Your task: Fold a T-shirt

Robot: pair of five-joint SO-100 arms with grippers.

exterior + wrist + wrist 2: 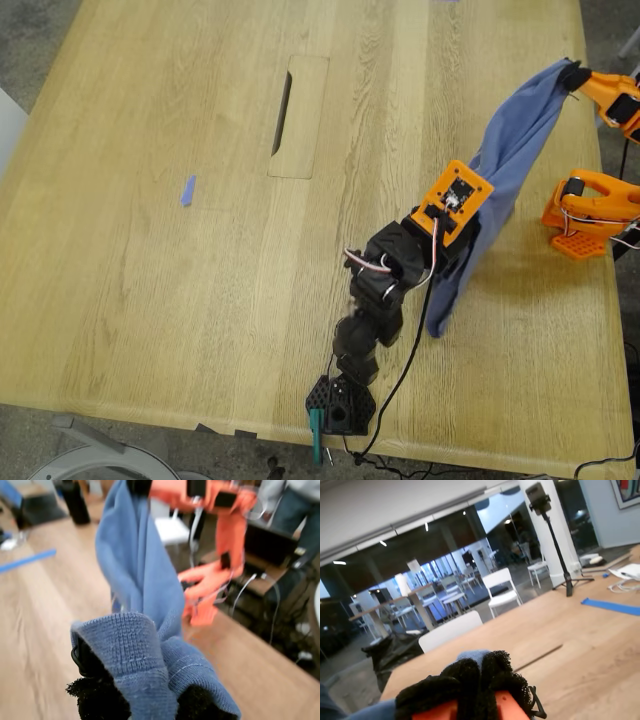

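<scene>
The slate-blue T-shirt [510, 140] hangs bunched in the air over the table, near the exterior view's right edge, stretched between both grippers. My first gripper [468, 238], on the black arm, is shut on the shirt's lower part. The first wrist view shows a ribbed hem [140, 645] pinched between its black foam pads [97, 695]. My second gripper [572, 76], on the orange arm, is shut on the shirt's upper end, and a bit of blue cloth [472, 656] shows between its padded fingers. A loose tail [437, 318] droops to the tabletop. The print is hidden.
A small blue scrap [187, 190] lies at the exterior view's left. A cable slot cover [298, 115] sits mid-table. The orange arm's base [590, 212] stands near the table's right edge in the exterior view. A person [295, 500] stands beyond the table.
</scene>
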